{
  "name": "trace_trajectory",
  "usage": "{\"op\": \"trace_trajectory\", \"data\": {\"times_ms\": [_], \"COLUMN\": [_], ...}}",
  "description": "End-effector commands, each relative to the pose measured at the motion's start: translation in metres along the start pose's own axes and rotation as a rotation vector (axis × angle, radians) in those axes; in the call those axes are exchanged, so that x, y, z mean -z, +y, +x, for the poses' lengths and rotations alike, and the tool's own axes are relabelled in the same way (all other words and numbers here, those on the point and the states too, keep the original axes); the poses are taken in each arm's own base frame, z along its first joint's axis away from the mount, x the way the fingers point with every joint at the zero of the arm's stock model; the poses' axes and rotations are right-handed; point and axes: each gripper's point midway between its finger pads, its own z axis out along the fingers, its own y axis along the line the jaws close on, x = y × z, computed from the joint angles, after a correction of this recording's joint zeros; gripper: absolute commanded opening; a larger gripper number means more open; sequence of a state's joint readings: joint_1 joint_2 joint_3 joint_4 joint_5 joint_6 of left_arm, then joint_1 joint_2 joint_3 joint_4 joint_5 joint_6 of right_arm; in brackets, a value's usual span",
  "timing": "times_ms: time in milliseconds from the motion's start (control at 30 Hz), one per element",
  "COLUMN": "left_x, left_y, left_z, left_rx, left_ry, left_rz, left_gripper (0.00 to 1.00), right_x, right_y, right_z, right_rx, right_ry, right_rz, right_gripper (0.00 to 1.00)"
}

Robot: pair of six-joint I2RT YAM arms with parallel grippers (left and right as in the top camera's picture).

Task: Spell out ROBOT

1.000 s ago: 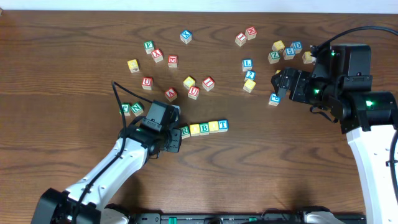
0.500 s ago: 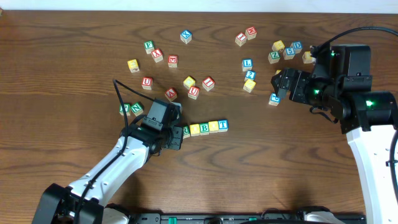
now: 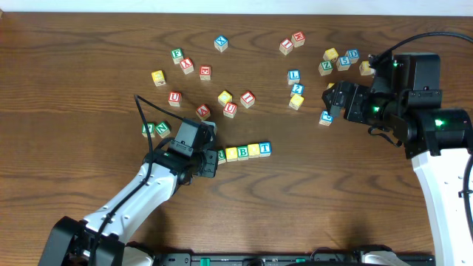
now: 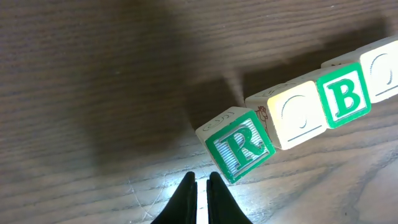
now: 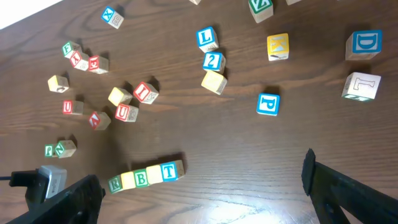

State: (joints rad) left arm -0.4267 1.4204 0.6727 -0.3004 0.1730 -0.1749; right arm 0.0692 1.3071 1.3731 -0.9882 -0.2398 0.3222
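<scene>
We find the green-framed wooden R cube point(image 4: 239, 146) skewed at the left end of the five-cube wooden letter row point(image 3: 242, 152), near centre on the brown wooden table point(image 3: 89, 74). The left gripper point(image 4: 201, 180) is fully closed and empty, just beside R. The right gripper point(image 3: 329, 102) stands wide open and empty at far right.

Left wrist cam is chopping the left gripper point(image 4: 201, 186) at the bottom edge, only the tips poking in. Ahead and to its right, the second O block point(image 4: 387, 65) is running out of frame. Overhead, the R block point(image 3: 220, 157) is hiding partly under that gripper. Right wrist cam is cropping the right gripper point(image 5: 200, 180) at both bottom corners, and a green block point(image 5: 260, 6) far ahead is getting clipped up top.
</scene>
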Motion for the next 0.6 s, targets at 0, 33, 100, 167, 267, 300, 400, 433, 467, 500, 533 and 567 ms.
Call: {"op": "trace_trajectory", "data": {"times_ms": [0, 33, 100, 167, 267, 300, 400, 433, 467, 500, 533, 567], "left_x": [-0.0079, -0.01, -0.0123, -0.0124, -0.0134, -0.0154, -0.0177, -0.0177, -0.0177, -0.0177, -0.0177, -0.0177], "left_y": [0.0062, 0.0065, 0.0067, 0.0065, 0.0086, 0.0087, 0.0087, 0.0087, 0.0086, 0.0086, 0.0086, 0.0084], "left_z": [0.0084, 0.0094, 0.0091, 0.0081, 0.0046, 0.004, 0.0041, 0.0041, 0.0041, 0.0041, 0.0039, 0.0034], "left_rx": [-0.017, -0.017, -0.016, -0.018, -0.023, -0.023, -0.039, -0.041, -0.041, -0.041, -0.041, -0.042], "left_ry": [0.031, 0.036, 0.037, 0.033, 0.018, 0.018, 0.02, 0.02, 0.02, 0.02, 0.019, 0.017], "left_rz": [-0.025, -0.026, -0.026, -0.026, -0.038, -0.038, -0.037, -0.037, -0.036, -0.036, -0.036, -0.036], "left_gripper": [0.08, 0.08, 0.07, 0.07, 0.07, 0.07, 0.08, 0.07, 0.08, 0.07, 0.07, 0.08], "right_x": [0.0011, 0.0011, 0.0011, 0.001, 0.0011, 0.0011, 0.001, 0.0009, 0.001, 0.001, 0.001, 0.001], "right_y": [-0.0002, -0.0003, -0.0003, -0.0004, -0.0003, -0.0003, -0.0002, -0.0002, -0.0002, -0.0002, -0.0002, -0.0002], "right_z": [0.0025, 0.0029, 0.0029, 0.003, 0.0029, 0.0029, 0.0029, 0.003, 0.0029, 0.0029, 0.0029, 0.0029], "right_rx": [0.0, 0.0, 0.0, 0.0, -0.001, 0.0, 0.0, 0.0, 0.0, 0.0, 0.0, 0.0], "right_ry": [0.009, 0.01, 0.01, 0.01, 0.01, 0.01, 0.01, 0.01, 0.01, 0.01, 0.01, 0.01], "right_rz": [-0.005, -0.005, -0.005, -0.005, -0.005, -0.005, -0.005, -0.005, -0.005, -0.005, -0.005, -0.005], "right_gripper": [0.99, 0.99, 0.99, 0.99, 0.99, 0.99, 0.99, 0.99, 0.99, 0.99, 0.99, 0.99]}}
